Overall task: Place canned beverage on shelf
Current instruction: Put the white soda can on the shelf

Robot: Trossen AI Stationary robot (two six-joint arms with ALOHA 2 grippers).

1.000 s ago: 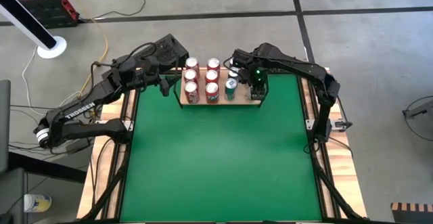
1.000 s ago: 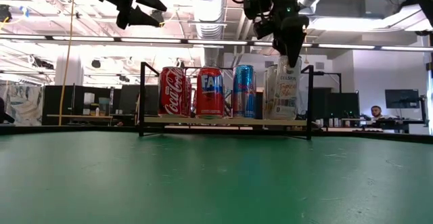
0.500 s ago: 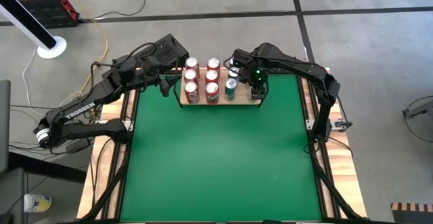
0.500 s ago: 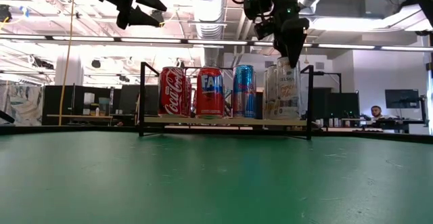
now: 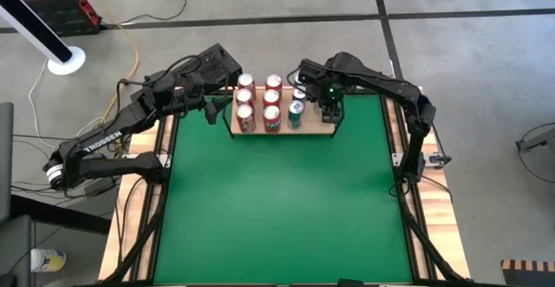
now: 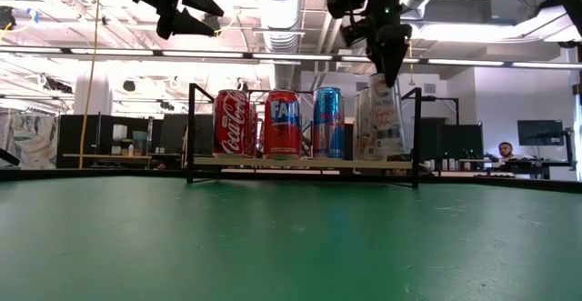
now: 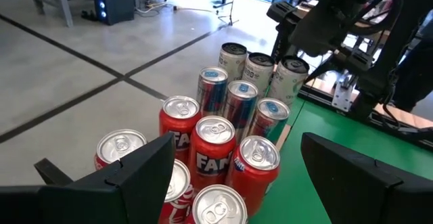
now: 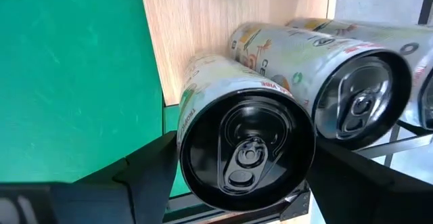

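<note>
The shelf (image 5: pixel 323 131), a light-wood board with a black wire frame, stands at the table's far edge (image 6: pixel 300 162). Several cans stand upright on it: red ones (image 6: pixel 282 124), blue-silver ones (image 6: pixel 328 122) and white ones. The white can (image 8: pixel 247 149) at the shelf's near right corner stands on its base (image 6: pixel 384 124). My right gripper (image 8: pixel 247 183) points down over this can (image 5: pixel 329 111), open, one finger at each side of its top rim (image 6: pixel 388 75). My left gripper (image 7: pixel 233 173) hovers open, raised, just left of the shelf (image 5: pixel 212 111).
Two more white cans (image 8: pixel 352 95) stand close behind the near one, toward the shelf's far right end. The wire end frame (image 6: pixel 417 133) rises beside them. The green table (image 5: pixel 277 209) spreads out toward the near edge, with wooden strips along its sides.
My right gripper has tipped a little over the white can and its fingertips have drawn up toward the can's top. The can stays standing on the shelf.
</note>
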